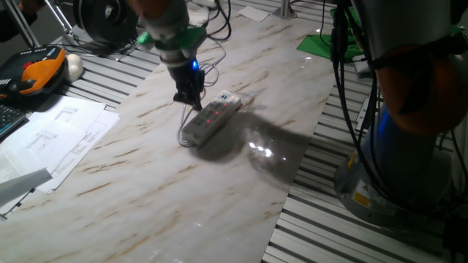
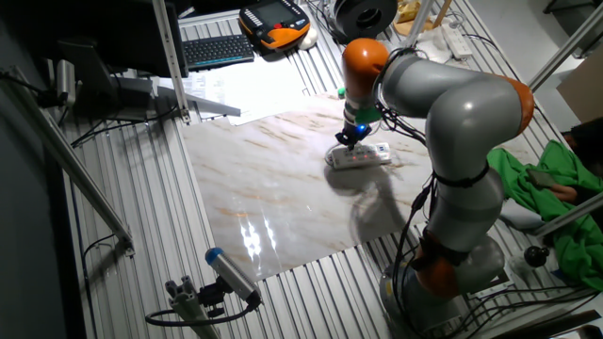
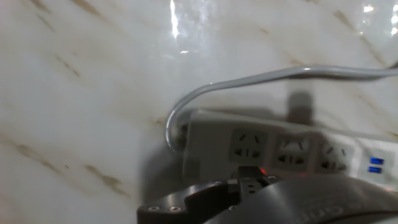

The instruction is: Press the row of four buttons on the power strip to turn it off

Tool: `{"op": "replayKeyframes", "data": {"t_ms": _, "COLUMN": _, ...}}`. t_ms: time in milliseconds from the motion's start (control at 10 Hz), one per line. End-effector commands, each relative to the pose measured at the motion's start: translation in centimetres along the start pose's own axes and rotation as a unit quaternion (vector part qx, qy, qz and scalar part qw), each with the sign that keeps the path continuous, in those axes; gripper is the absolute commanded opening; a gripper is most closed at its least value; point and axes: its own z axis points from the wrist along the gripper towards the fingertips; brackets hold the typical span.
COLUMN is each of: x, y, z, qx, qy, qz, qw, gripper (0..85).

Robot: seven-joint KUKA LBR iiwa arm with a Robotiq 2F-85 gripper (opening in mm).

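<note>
The white power strip (image 1: 212, 117) lies slanted on the marble board, with its thin cord (image 1: 184, 135) looping off the near end. Small red buttons (image 1: 213, 117) glow in a line along its top. My gripper (image 1: 193, 101) hangs just left of and above the strip's middle, its dark fingertips close to the button row. In the other fixed view the gripper (image 2: 350, 139) sits over the left end of the strip (image 2: 363, 157). The hand view shows the strip's sockets (image 3: 280, 148), its cord (image 3: 249, 81) and one red glow (image 3: 263, 172) at the hand's edge. No view shows a finger gap.
Papers (image 1: 51, 139) and an orange pendant (image 1: 33, 73) lie left of the marble board (image 1: 183, 197). A green cloth (image 1: 325, 44) lies at the back right. The arm's base (image 1: 409, 146) and cables stand right. A keyboard (image 2: 217, 49) sits beyond the board.
</note>
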Motion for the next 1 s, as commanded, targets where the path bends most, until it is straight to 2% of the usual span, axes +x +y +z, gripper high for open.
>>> {"op": "replayKeyframes", "data": {"t_ms": 0, "x": -0.1, "y": 0.2, "z": 0.9, "qx": -0.002, "qy": -0.007, "qz": -0.008, "qw": 0.9999, "gripper": 0.0}}
{"op": "replayKeyframes", "data": {"t_ms": 100, "x": -0.3, "y": 0.2, "z": 1.8, "qx": -0.002, "qy": -0.009, "qz": -0.022, "qw": 0.9997, "gripper": 0.0}}
{"op": "replayKeyframes", "data": {"t_ms": 200, "x": -0.3, "y": 0.0, "z": 2.1, "qx": -0.012, "qy": -0.002, "qz": -0.028, "qw": 0.9995, "gripper": 0.0}}
{"op": "replayKeyframes", "data": {"t_ms": 300, "x": -0.1, "y": 0.0, "z": 2.5, "qx": -0.016, "qy": 0.000, "qz": -0.037, "qw": 0.9992, "gripper": 0.0}}
{"op": "replayKeyframes", "data": {"t_ms": 400, "x": 0.4, "y": -0.2, "z": 3.0, "qx": -0.021, "qy": -0.005, "qz": -0.039, "qw": 0.9990, "gripper": 0.0}}
{"op": "replayKeyframes", "data": {"t_ms": 500, "x": 1.0, "y": 0.0, "z": 3.2, "qx": -0.019, "qy": -0.011, "qz": -0.039, "qw": 0.9990, "gripper": 0.0}}
{"op": "replayKeyframes", "data": {"t_ms": 700, "x": 1.3, "y": 0.0, "z": 3.0, "qx": -0.014, "qy": -0.009, "qz": -0.040, "qw": 0.9990, "gripper": 0.0}}
{"op": "replayKeyframes", "data": {"t_ms": 900, "x": 1.4, "y": -0.4, "z": 3.4, "qx": -0.017, "qy": -0.011, "qz": -0.045, "qw": 0.9988, "gripper": 0.0}}
